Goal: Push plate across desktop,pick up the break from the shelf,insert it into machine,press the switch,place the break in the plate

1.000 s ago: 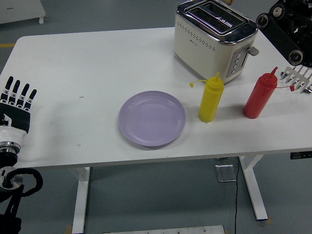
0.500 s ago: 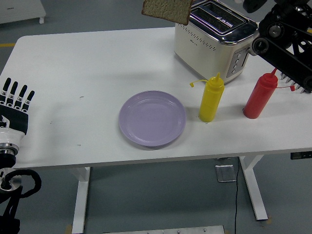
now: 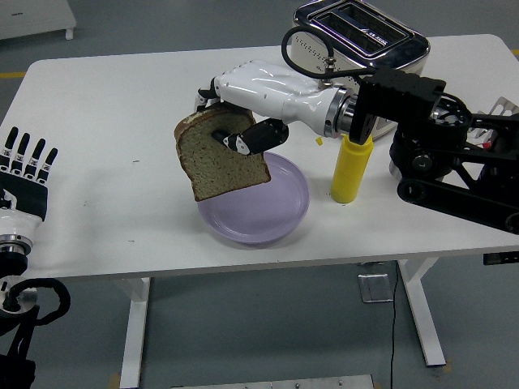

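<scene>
The right hand has swept in from the surface's far right corner to the middle of the surface, bringing the slice of bread down with it; half a second ago the slice was at the top edge of the view beside the toaster, and 1 second ago it was not visible at all. Now the hand grasps the bread, fingers curled over its front face, and the slice hangs tilted, overlapping the left rim of the purple plate in this view. Whether its lower corner touches the plate cannot be told; it looks slightly above.

The plate lies near the middle of the front edge, just where it lay before. The yellow bottle stands just right of it, and the arm now hides the red bottle.

This looks like the last step: the bread is being delivered to the plate. What remains, by my reading, is lowering the slice flatter toward the plate's centre and letting go.

The left hand rests at the surface's left edge, fingers straight, holding nothing, unmoved.
</scene>
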You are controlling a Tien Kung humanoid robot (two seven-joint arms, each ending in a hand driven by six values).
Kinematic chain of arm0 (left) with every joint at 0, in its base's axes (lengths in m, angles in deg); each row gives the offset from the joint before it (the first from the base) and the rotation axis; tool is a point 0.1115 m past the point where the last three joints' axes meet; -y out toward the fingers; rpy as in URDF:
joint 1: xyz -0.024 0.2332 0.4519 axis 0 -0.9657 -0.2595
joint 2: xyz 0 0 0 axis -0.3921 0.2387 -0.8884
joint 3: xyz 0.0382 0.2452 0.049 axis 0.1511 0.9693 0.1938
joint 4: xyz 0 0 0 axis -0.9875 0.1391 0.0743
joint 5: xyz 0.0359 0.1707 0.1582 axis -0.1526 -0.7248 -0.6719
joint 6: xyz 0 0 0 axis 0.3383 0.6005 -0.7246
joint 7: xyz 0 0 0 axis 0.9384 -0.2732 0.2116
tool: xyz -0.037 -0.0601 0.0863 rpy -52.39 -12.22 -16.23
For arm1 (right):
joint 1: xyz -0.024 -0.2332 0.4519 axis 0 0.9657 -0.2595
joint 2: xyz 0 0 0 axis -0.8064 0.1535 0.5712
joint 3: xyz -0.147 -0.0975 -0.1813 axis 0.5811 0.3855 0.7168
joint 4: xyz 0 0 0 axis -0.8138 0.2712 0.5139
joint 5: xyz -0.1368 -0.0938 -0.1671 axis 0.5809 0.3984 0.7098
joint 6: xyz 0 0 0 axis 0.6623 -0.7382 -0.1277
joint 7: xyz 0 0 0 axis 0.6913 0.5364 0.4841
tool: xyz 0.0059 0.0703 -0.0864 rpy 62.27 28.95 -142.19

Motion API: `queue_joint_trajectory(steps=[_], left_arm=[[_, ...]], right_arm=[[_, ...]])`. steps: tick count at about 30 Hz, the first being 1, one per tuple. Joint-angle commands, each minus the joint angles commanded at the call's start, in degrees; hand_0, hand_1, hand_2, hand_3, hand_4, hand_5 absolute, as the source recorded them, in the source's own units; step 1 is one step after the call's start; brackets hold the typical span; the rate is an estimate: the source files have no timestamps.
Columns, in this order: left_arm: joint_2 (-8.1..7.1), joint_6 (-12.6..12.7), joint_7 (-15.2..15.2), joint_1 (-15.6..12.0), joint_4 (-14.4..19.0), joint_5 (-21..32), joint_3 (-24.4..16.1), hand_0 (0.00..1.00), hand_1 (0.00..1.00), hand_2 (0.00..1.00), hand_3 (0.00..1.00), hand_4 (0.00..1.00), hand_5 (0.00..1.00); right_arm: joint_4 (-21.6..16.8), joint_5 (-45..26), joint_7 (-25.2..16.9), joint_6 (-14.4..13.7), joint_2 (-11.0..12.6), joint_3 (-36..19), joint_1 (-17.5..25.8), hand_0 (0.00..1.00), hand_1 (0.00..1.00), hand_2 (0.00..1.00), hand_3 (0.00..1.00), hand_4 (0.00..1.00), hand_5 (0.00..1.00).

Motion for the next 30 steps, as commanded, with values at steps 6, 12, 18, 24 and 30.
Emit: queue_joint_trajectory(steps=[6, 12, 18, 24, 30], left_arm=[[0.1, 0.0, 0.0, 0.1, -0.1, 0.0, 0.1, 0.843, 0.885, 0.963, 0.877, 0.677, 0.998], [0.16, 0.0, 0.1, 0.3, -0.1, 0.1, 0.3, 0.843, 0.885, 0.962, 0.876, 0.675, 0.998], [0.19, 0.0, 0.0, 0.3, -0.1, 0.1, 0.3, 0.843, 0.885, 0.963, 0.877, 0.674, 0.998], [0.21, 0.0, 0.0, 0.4, 0.0, 0.1, 0.4, 0.842, 0.885, 0.962, 0.877, 0.673, 0.998], [0.23, 0.0, 0.0, 0.5, -0.1, 0.1, 0.5, 0.843, 0.885, 0.962, 0.878, 0.673, 0.998]], right_arm=[[1.8, 0.3, -0.9, -1.3, -1.1, 4.3, 0.8, 0.402, 0.411, 0.462, 0.514, 0.221, 0.002], [5.0, 0.0, -1.4, -2.3, -2.0, 5.3, 1.7, 0.398, 0.414, 0.464, 0.515, 0.231, 0.006], [7.5, -0.6, -1.6, -2.6, -2.7, 5.6, 2.5, 0.398, 0.416, 0.467, 0.518, 0.232, 0.009], [9.3, -1.9, -1.4, -2.2, -3.3, 5.8, 2.8, 0.394, 0.424, 0.477, 0.522, 0.247, 0.007], [12.1, -4.1, -1.2, -1.4, -4.4, 5.6, 3.1, 0.386, 0.461, 0.506, 0.542, 0.266, 0.015]])
